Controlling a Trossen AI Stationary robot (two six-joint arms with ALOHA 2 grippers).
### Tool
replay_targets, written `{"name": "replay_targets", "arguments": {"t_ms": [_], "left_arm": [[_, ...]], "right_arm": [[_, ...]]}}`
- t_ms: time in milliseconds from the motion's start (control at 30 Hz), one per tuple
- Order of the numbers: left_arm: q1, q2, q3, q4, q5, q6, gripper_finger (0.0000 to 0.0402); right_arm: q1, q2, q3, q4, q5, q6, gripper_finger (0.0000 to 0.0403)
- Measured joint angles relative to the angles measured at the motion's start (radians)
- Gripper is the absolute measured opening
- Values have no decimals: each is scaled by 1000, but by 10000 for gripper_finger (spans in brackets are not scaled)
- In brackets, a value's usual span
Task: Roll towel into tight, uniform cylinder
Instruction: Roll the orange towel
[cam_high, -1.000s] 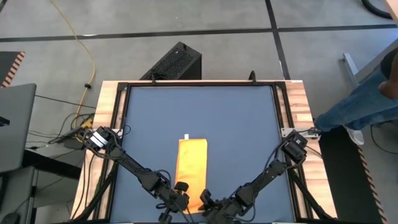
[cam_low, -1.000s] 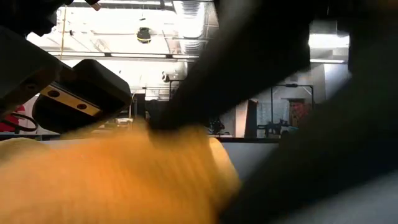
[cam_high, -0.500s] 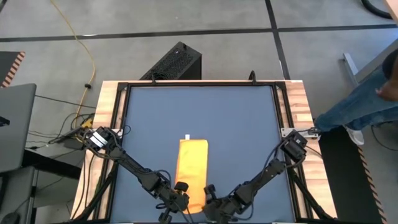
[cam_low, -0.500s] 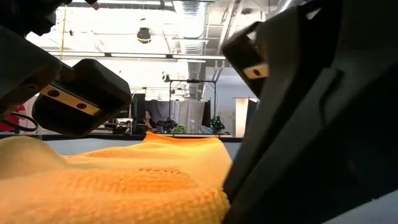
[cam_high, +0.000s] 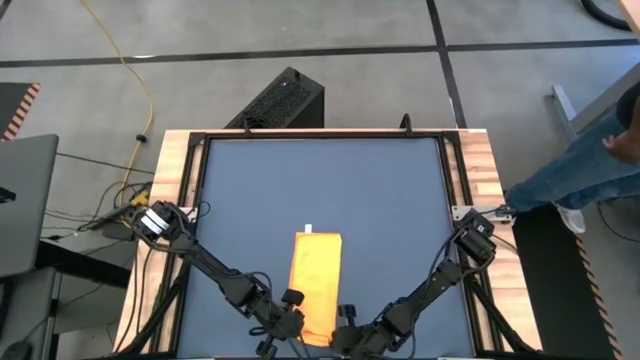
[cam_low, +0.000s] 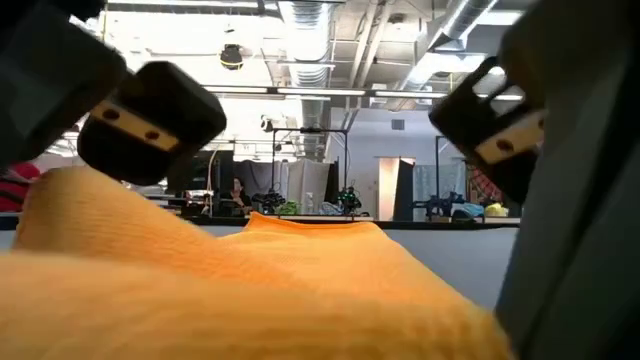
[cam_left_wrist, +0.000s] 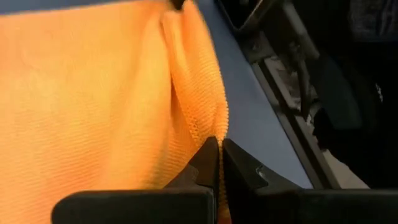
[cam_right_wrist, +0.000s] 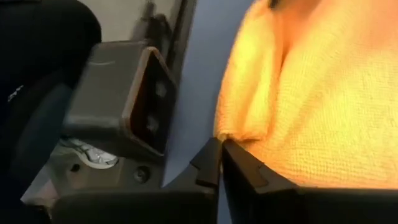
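The yellow towel (cam_high: 320, 280) lies as a long strip on the dark blue mat (cam_high: 320, 180), with its white tag (cam_high: 307, 229) at the far end. Both grippers are at its near end, close to the table's near edge. My left gripper (cam_high: 292, 320) is shut on the near left corner and my right gripper (cam_high: 345, 322) on the near right corner. In the low view the near end (cam_low: 200, 290) bulges up between the two grippers while the far end rests on the mat. My left gripper pinches the towel's side edge (cam_left_wrist: 214, 132) at the near left corner between its two fingertips. The cloth is gathered into a fold (cam_left_wrist: 186, 81) just ahead of them. My right gripper pinches the near right corner (cam_right_wrist: 231, 134) between its fingertips; the cloth puckers at the pinch. How many layers either one holds, I cannot tell.
A black box (cam_high: 280, 100) stands on the floor beyond the table's far edge. A person in jeans (cam_high: 585, 170) is at the right. Cables (cam_high: 130, 200) lie by the left edge. The mat's far half is bare.
My right gripper has shut on the towel's near right corner. The whole towel has slid a little toward the table's near and right edges, tag end included, and its near end now stands higher between the grippers.
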Motion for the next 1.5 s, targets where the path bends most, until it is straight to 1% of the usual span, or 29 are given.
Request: {"name": "replay_targets", "arguments": {"t_ms": [100,200,300,400,433,533,567,633,800,867,967,1100,1167,1267,1367,1500], "left_arm": [[-8,-3,0,-9,5,-15,0],[-17,-3,-1,-15,2,-25,0],[-20,-3,-1,-19,-4,-32,0],[-20,-3,-1,-23,-16,-32,0],[-20,-3,0,-29,-26,-32,0],[-20,-3,0,-32,-35,-33,0],[-20,-3,0,-30,-42,-33,0],[-22,-4,0,-30,-55,-33,0],[-26,-4,0,-33,-88,-34,0],[-26,-4,0,-39,-116,-34,0],[-21,-4,0,-39,-128,-25,0],[1,-4,0,-35,-151,12,0],[28,-4,0,-38,-154,33,0],[84,-4,0,-51,-157,56,0],[147,-5,0,-59,-157,81,0],[224,-5,0,-88,-157,109,0]], "right_arm": [[-14,-11,-1,-14,-3,9,64],[-38,-55,-1,-29,-9,-12,87],[-68,-117,0,-95,-27,-32,101],[-111,-172,0,-208,-24,-71,113],[-131,-187,0,-238,-10,-91,117],[-213,-216,0,-330,85,-118,128],[-249,-218,0,-346,102,-120,131],[-324,-216,-4,-369,98,-143,135],[-485,-195,-95,-229,-45,-206,129],[-532,-196,-158,-162,-63,-207,121],[-585,-202,-250,-99,-63,-207,108],[-640,-211,-351,4,-43,-207,97],[-664,-212,-384,33,-3,-207,94],[-707,-211,-402,17,60,-212,93],[-756,-210,-402,10,109,-256,93],[-837,-249,-404,-34,107,-316,93]]}}
